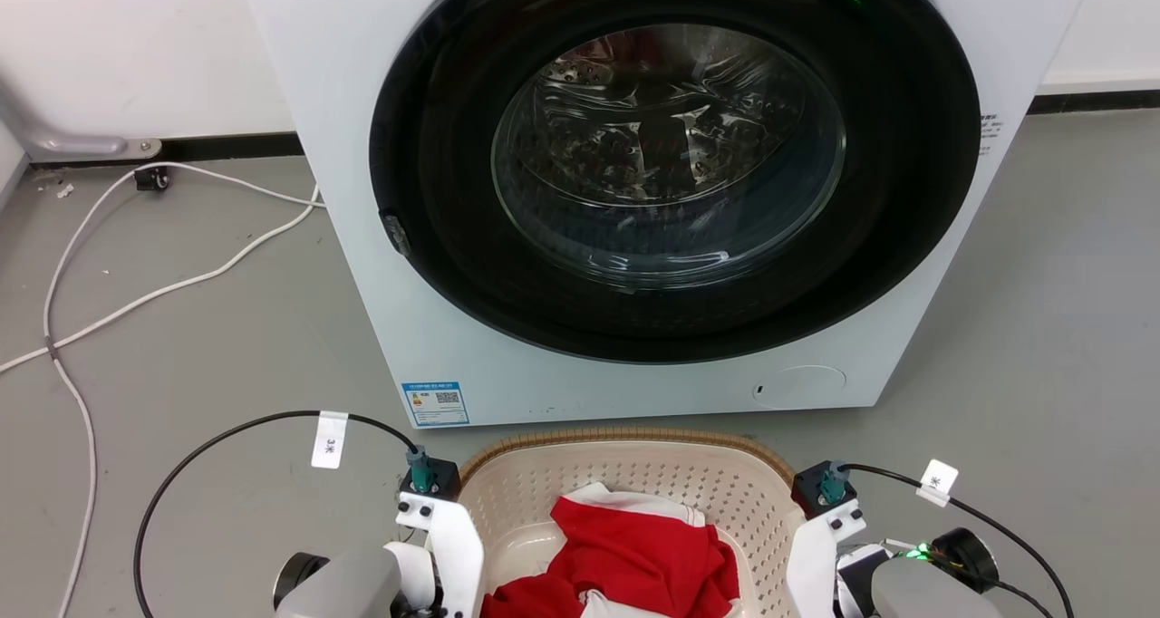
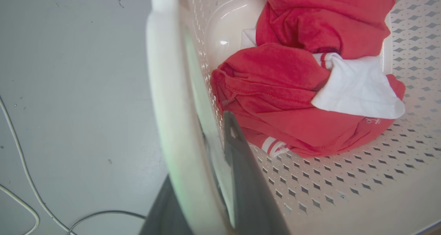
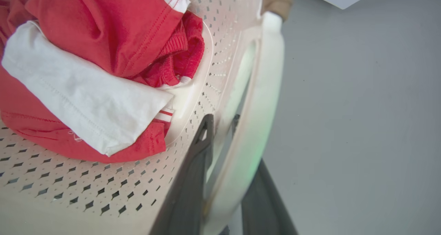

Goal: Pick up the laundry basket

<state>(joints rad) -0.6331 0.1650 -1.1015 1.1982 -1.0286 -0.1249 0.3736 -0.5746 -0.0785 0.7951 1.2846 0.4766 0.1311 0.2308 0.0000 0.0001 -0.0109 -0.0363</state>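
Astride laundry basket (image 1: pixel 625 437) handles (image 2: pixel 165 73), end effectors (image 2: pixel 206 128) (image 3: pixel 222 122) seemingly clamped.

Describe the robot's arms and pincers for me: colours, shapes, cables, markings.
The left forearm and right forearm are pale grey, each ending in a white bracket under a black block with a teal plug. A black cable with a white tag leaves each plug. A green light glows on the right arm. The left pincer and right pincer have long, dark, tapering fingers.
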